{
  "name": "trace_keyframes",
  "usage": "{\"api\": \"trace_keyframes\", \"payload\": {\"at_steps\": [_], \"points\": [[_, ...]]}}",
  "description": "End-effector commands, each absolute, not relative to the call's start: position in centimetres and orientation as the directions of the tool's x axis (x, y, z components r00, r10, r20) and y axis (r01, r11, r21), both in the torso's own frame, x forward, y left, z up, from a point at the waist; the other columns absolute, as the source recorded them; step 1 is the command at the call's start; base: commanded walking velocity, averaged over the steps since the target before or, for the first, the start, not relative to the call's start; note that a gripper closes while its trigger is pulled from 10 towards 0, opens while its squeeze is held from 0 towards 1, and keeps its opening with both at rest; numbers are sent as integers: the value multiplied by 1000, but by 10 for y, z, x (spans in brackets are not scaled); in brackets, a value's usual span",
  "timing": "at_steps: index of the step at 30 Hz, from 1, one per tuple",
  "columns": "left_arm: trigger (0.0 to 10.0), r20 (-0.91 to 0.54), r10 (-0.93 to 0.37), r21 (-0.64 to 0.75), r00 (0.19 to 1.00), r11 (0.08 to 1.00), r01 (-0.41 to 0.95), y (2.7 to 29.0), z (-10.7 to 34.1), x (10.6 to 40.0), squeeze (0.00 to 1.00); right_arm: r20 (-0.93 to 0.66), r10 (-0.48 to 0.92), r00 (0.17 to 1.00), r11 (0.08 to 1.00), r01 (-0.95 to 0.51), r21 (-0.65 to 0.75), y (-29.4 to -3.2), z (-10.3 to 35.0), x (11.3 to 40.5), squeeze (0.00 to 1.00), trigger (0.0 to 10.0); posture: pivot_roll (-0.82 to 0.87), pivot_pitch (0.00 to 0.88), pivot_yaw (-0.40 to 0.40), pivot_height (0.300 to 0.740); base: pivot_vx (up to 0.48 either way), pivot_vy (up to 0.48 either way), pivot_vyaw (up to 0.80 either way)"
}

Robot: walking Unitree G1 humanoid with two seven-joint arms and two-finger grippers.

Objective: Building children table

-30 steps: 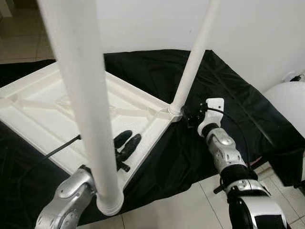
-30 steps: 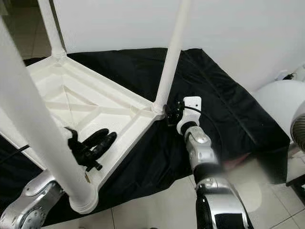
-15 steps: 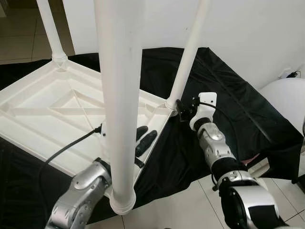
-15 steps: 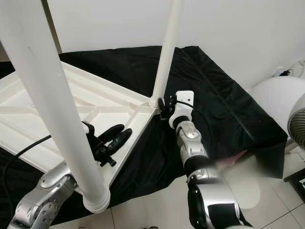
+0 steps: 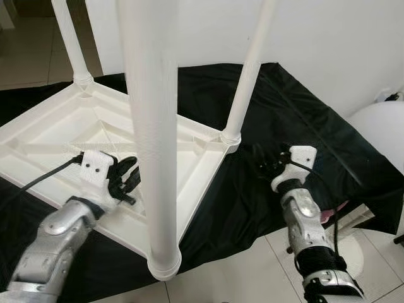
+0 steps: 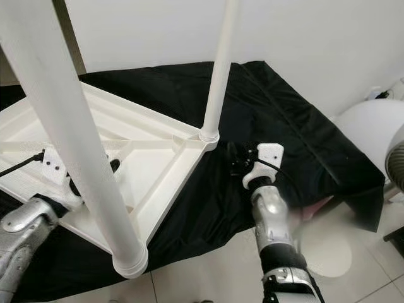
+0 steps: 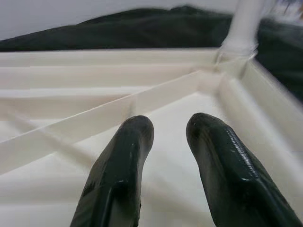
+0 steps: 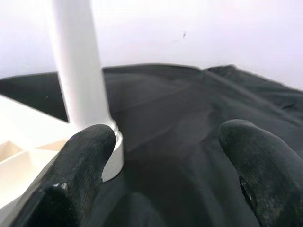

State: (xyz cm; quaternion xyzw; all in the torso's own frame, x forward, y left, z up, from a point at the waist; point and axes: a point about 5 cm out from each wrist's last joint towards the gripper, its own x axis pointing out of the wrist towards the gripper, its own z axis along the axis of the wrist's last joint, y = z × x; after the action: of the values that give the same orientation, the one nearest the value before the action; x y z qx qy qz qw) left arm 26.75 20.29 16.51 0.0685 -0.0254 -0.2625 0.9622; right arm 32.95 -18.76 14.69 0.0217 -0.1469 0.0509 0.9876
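Observation:
The white children's table (image 5: 57, 136) lies upside down on a black cloth (image 5: 303, 120) with its legs pointing up. One leg (image 5: 154, 126) rises close in front of me, and another leg (image 5: 249, 69) stands at the right corner. My left gripper (image 5: 129, 177) hovers over the ribbed underside just left of the near leg, its fingers (image 7: 135, 137) a little apart with nothing between them. My right gripper (image 5: 265, 167) is over the cloth, right of the corner leg's base (image 8: 111, 142), open wide and empty.
A third leg (image 5: 69, 38) stands at the back left corner. A white rounded object (image 5: 379, 126) and a fan (image 6: 396, 158) sit at the right. Tiled floor (image 5: 240, 271) lies in front of the cloth, and a white wall (image 5: 328, 38) is behind.
My right gripper has drawn back from the corner leg's base, out over the cloth. My left gripper has pulled back to the left of the near leg. The view has shifted slightly.

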Motion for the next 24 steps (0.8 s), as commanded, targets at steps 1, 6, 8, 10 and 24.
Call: {"api": "trace_keyframes", "payload": {"at_steps": [1,6,8,10,24], "points": [[10000,-28,-581,159,814,801,577,208,160,262,0,271,76,959,996,-89,33,-194,142,326,0,10000,52,93,-10,740,0,0,0],[10000,-59,-604,149,795,782,606,222,158,253,0,265,63,962,998,-69,13,-201,140,319,0,10000,31,86,2,740,0,0,0],[10000,-60,-621,138,781,770,623,225,159,250,0,259,61,964,998,-65,5,-203,138,316,0,10000,31,86,2,740,0,0,0],[10000,-75,-690,139,720,708,693,223,162,239,0,251,56,966,998,-58,1,-206,137,313,0,10000,25,85,-3,740,0,0,0],[10000,-254,-745,209,617,581,787,226,149,233,1000,219,59,974,998,-56,-17,-207,134,309,0,10000,39,74,-15,740,0,0,0]]}}
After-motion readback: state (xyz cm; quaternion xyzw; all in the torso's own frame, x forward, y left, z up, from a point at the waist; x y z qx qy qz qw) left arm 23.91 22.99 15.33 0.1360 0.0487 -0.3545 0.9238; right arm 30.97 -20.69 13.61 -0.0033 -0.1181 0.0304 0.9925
